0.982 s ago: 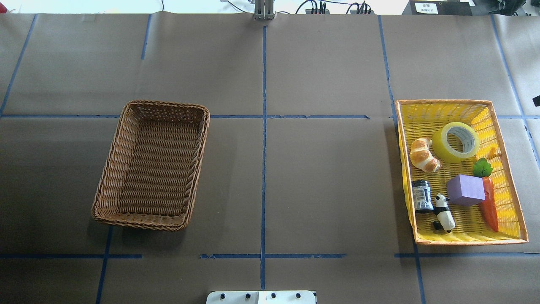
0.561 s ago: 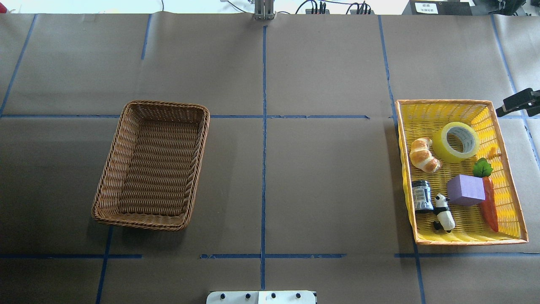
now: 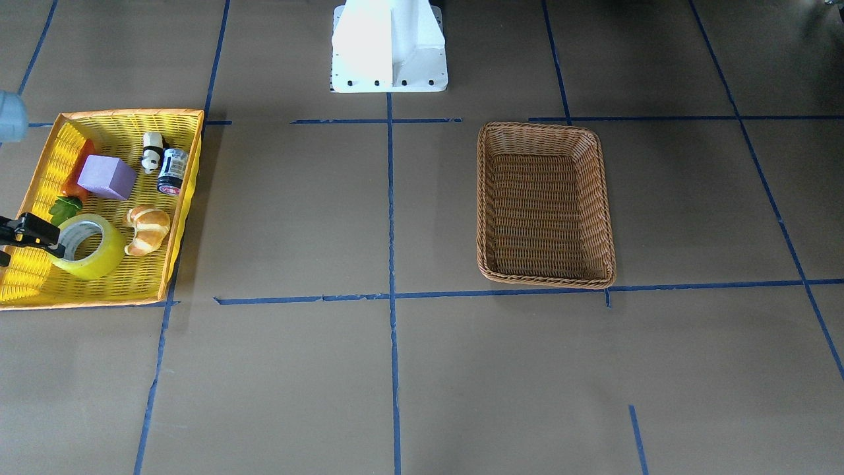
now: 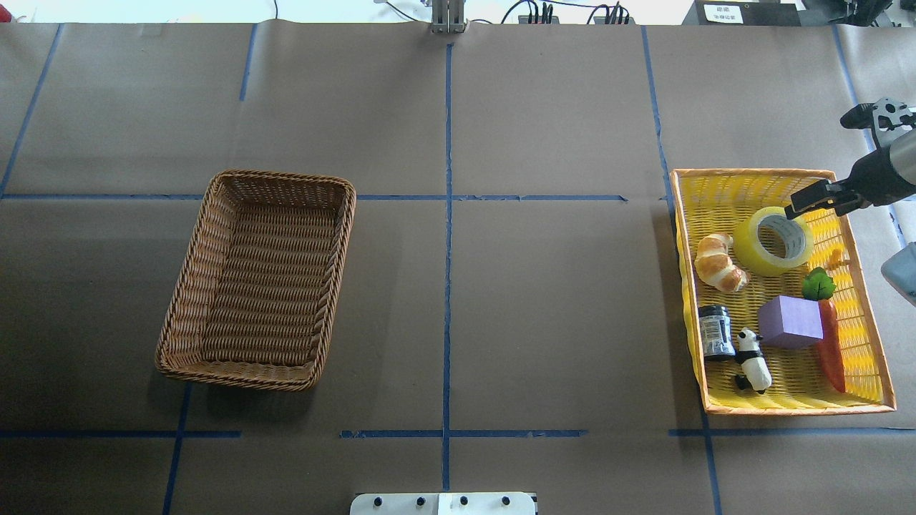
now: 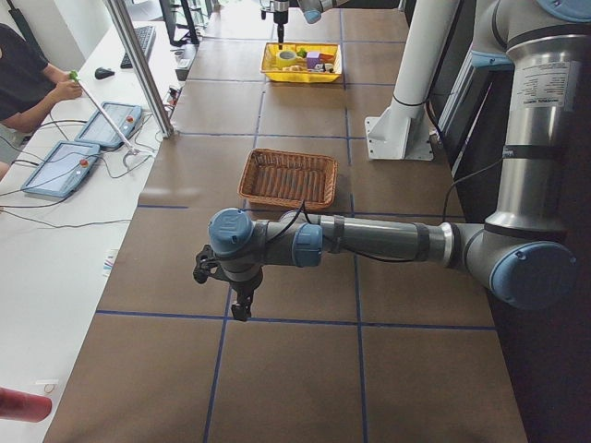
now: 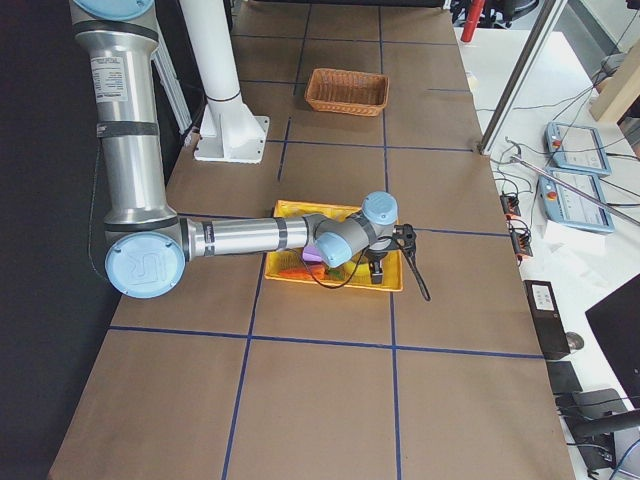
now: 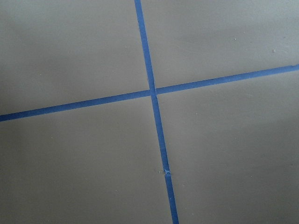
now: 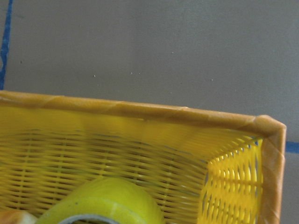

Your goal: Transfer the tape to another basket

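The tape [image 4: 774, 241], a yellow roll with a white core, lies in the far part of the yellow basket [image 4: 751, 172]. It also shows in the front view [image 3: 87, 247] and the right wrist view [image 8: 103, 203]. My right gripper [image 4: 798, 207] hangs over that basket's far right corner, its tips beside the tape's rim, and looks open and empty. The brown wicker basket [image 4: 283, 175] stands empty on the table's left half. My left gripper [image 5: 242, 309] shows only in the exterior left view, over bare table; I cannot tell if it is open.
In the yellow basket with the tape lie a croissant [image 4: 719, 263], a purple block [image 4: 790, 322], a carrot [image 4: 831, 354], a dark jar [image 4: 715, 332] and a toy panda [image 4: 753, 361]. The robot's white base [image 3: 389, 46] stands at the table's near middle edge.
My right arm has come in from the right edge and moved left, from outside the yellow basket to over its far right corner beside the tape.
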You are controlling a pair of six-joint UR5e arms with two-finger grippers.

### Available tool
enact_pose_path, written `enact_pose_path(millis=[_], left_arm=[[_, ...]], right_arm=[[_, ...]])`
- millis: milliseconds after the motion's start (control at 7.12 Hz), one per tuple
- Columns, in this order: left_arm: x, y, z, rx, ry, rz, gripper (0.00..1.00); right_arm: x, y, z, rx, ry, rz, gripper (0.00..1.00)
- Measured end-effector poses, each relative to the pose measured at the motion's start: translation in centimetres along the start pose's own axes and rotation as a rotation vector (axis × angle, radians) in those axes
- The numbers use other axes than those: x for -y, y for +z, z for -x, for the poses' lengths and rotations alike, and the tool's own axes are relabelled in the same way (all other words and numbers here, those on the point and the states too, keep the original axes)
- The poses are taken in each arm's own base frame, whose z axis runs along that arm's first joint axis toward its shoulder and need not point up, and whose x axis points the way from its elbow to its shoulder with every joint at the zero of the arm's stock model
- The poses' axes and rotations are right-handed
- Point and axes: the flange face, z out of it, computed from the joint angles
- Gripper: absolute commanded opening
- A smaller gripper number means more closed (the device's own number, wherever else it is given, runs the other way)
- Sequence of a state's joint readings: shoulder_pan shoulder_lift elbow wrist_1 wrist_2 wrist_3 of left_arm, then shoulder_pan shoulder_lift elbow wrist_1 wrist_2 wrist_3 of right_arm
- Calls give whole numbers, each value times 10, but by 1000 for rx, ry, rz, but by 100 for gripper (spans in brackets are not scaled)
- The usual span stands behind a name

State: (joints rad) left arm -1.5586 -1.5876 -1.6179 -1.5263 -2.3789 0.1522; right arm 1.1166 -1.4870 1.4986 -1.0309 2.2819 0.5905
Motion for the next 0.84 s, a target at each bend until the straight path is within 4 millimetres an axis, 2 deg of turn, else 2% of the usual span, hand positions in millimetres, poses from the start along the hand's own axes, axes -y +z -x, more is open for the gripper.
enact_pose_path(millis=[421,842], left_arm=[[0,2,1,-1,0,3,100],[0,1,-1,-16,0,1,100]], right_arm=[[3,5,5,6,-16,-4,100],[-4,14,9,4,-27,14,100]])
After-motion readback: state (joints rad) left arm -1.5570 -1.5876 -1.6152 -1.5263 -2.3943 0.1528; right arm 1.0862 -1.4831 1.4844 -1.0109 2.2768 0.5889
